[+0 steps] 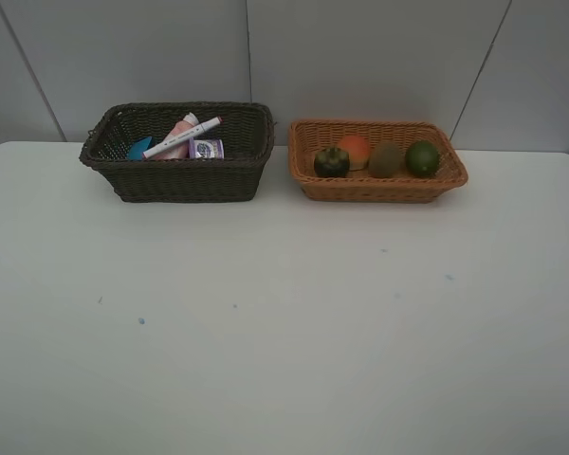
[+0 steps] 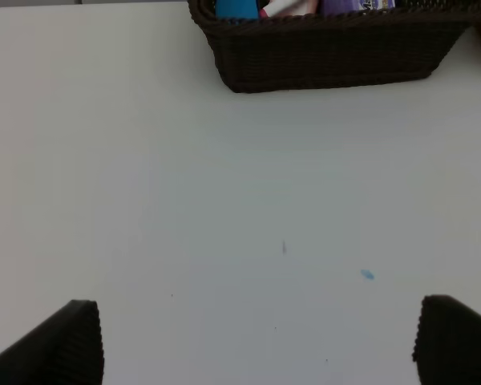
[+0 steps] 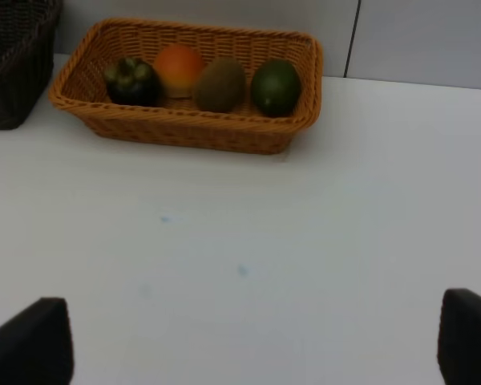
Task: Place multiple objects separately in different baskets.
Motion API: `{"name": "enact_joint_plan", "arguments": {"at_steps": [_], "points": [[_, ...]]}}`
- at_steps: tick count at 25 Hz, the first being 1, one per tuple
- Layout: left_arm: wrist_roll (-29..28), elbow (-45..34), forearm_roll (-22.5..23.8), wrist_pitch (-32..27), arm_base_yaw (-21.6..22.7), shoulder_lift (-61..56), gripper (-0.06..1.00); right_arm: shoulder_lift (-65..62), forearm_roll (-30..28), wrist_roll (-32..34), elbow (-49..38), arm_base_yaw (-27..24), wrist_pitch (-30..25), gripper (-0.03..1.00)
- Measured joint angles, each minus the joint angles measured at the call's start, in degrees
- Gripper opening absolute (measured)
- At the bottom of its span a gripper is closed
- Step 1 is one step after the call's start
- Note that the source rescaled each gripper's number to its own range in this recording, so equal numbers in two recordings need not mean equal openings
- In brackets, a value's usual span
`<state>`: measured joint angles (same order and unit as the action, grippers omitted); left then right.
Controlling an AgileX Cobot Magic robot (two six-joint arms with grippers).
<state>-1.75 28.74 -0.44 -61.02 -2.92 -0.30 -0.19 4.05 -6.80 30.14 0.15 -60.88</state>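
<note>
The dark brown basket stands at the back left and holds the white red-tipped marker, the pink bottle, the blue block and the purple-lidded tub. The light orange basket at the back right holds the mangosteen, the orange-red fruit, the kiwi and the green fruit. Neither arm shows in the exterior high view. My left gripper is open and empty over bare table. My right gripper is open and empty in front of the orange basket.
The white table carries a few small blue specks. A grey panelled wall rises behind the baskets. The dark basket stands at the far edge of the left wrist view.
</note>
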Motion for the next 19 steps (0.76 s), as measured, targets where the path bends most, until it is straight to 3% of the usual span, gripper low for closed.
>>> {"name": "enact_joint_plan", "arguments": {"at_steps": [19], "points": [[0.0, 0.0, 0.0, 0.0, 0.0, 0.0, 0.98, 0.0, 0.0, 0.0, 0.0, 0.0, 0.0, 0.99]]}}
